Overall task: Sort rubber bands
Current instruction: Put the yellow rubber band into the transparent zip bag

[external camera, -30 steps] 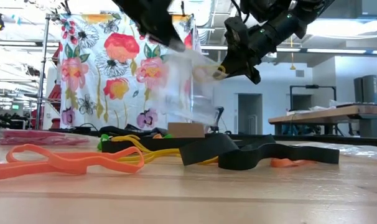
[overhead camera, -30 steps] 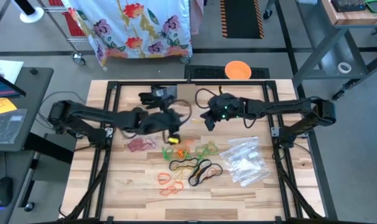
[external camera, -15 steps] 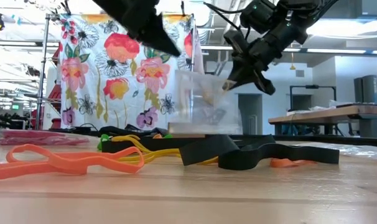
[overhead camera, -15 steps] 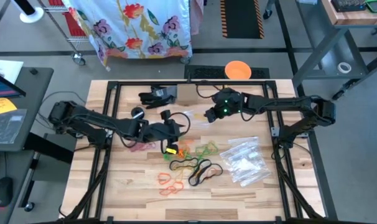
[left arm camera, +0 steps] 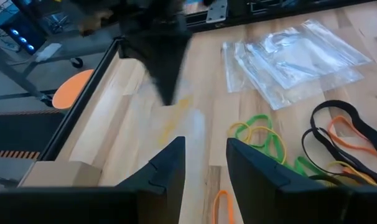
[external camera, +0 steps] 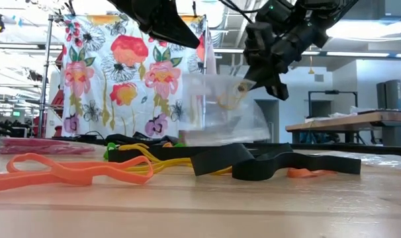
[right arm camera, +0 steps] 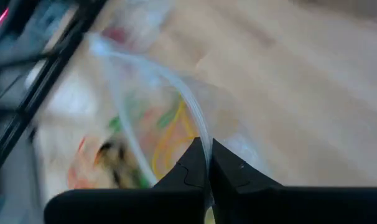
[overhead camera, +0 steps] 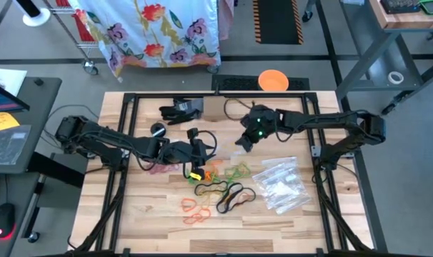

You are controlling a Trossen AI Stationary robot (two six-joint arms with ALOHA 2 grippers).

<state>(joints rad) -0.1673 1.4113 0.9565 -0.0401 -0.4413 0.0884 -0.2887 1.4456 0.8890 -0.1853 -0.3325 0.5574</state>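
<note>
Behind the wooden table a floral cloth hangs on a rack at twelve o'clock in the high view, with an orange disc on the floor just past the table's far edge.

On the table, a heap of clear zip bags lies at about four o'clock from the centre. The rubber bands are spread at the table's middle and toward six o'clock: green and yellow loops nearest the centre, black ones below them, orange ones lowest, and a reddish bunch off at nine o'clock.

Reaching in from three o'clock, the right gripper has its fingers pressed together on the edge of a single clear bag, which hangs above the table; yellow bands show inside it in the right wrist view.

Coming from nine o'clock, the left gripper sits just past the far edge of the band pile, its fingers parted with nothing seen between them.
</note>
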